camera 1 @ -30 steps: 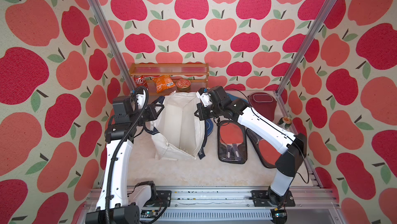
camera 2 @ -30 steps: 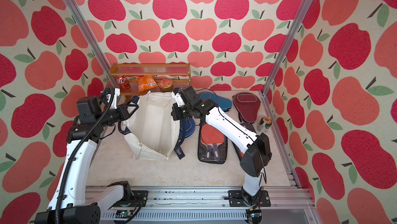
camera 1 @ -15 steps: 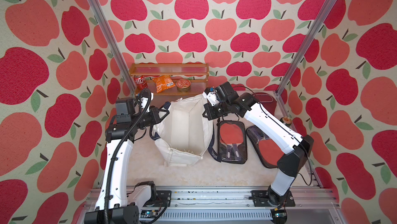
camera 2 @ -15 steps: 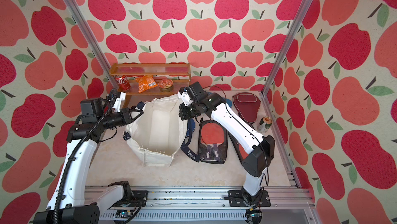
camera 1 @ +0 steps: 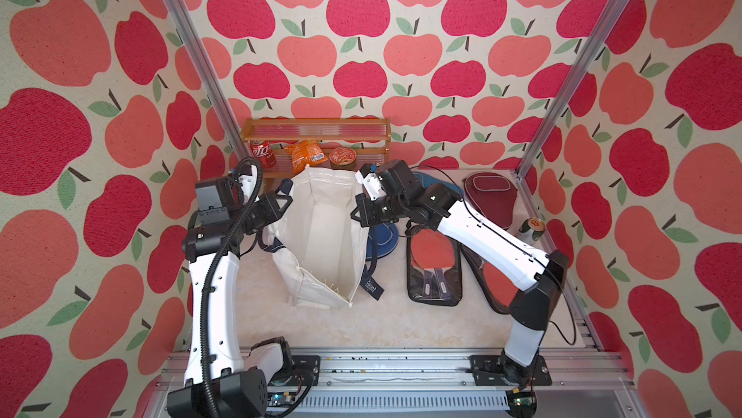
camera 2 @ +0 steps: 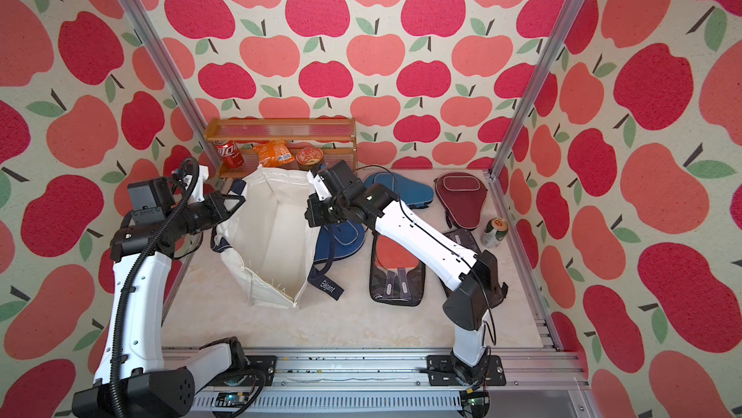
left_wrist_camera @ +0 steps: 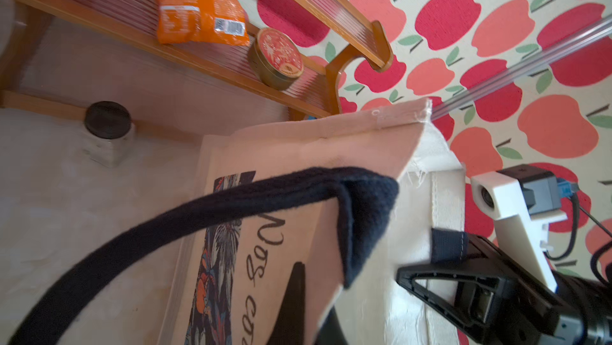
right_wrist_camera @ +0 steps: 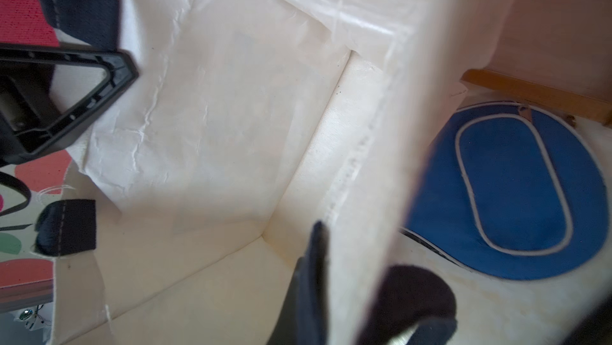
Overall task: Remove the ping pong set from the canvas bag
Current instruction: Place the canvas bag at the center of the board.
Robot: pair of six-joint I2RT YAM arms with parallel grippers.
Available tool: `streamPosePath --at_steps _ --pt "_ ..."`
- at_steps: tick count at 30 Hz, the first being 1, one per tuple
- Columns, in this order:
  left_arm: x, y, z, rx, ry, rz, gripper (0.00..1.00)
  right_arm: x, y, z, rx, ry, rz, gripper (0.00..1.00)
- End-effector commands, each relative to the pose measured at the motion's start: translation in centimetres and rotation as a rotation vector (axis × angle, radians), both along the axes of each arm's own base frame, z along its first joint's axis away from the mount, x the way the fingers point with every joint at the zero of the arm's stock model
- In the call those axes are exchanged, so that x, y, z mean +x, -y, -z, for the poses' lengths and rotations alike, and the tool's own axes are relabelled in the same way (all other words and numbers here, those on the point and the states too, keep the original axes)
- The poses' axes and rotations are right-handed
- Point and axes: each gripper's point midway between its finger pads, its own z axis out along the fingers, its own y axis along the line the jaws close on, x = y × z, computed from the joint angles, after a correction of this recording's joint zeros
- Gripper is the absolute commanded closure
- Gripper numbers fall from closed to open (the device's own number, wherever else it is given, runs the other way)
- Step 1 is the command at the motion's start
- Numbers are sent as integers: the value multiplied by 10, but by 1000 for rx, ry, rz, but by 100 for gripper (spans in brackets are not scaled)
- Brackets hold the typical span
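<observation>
Back toward the left since half a second ago: canvas bag (camera 1: 325, 235) and both grippers, with more of a blue paddle case (camera 1: 383, 235) now showing just right of the bag. Nearest, at the bag's front end: frayed seam threads, and a navy strap (camera 1: 371, 287) hanging off the right side. Right of the bag and outside it, flat on the table (camera 1: 401, 323): ping pong set (camera 1: 433, 263), red paddles in a clear black-edged pouch. Farther right, a second such pouch (camera 1: 496, 287), partly under the right arm (camera 1: 482, 235). On the bag's left rim, left gripper (camera 1: 286, 204) clenched; on its right rim, right gripper (camera 1: 358, 215) clenched, with fabric pinched between the fingers (right_wrist_camera: 311, 293) in the right wrist view. Bag mouth held wide, facing up. Farther right of the bag: green can (camera 1: 532, 229), then maroon paddle case (camera 1: 490, 195) toward the back, a second blue case (camera 2: 405, 191) between it and the bag. Behind the bag: wooden rack (camera 1: 317, 131) holding cola can (camera 1: 263, 153), orange snack packet (camera 1: 305, 153) and round tin (camera 1: 342, 155).
</observation>
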Motion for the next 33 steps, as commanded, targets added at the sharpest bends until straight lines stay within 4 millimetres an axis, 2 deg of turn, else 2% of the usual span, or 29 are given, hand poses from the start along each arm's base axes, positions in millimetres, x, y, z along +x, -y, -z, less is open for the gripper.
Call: streamPosePath --at_steps 1,6,9,14,18,22,27,30,33 --pt "4 -35 7 -80 -19 -112 100 10 -36 -22 103 28 42 100" --pt "-5 -88 20 -136 -24 -279 100 7 -76 -9 106 23 33 100" --pt "-11 -107 24 -120 -29 -363 100 3 -99 -1 114 5 19 100" --pt "-16 -125 35 -91 -51 -442 100 -6 -128 15 117 -23 1 100" --pt "-12 -133 42 -77 -73 -464 99 -5 -137 28 126 -48 16 100" --pt "-6 -139 39 -42 -80 -475 79 2 -138 29 146 -44 50 100" --pt "8 -141 35 106 -146 -461 37 11 -144 29 202 -90 103 100" --pt "15 -138 28 170 -148 -446 27 15 -150 37 229 -130 128 100" --pt "17 -131 18 200 -139 -428 23 17 -156 44 262 -179 128 100"
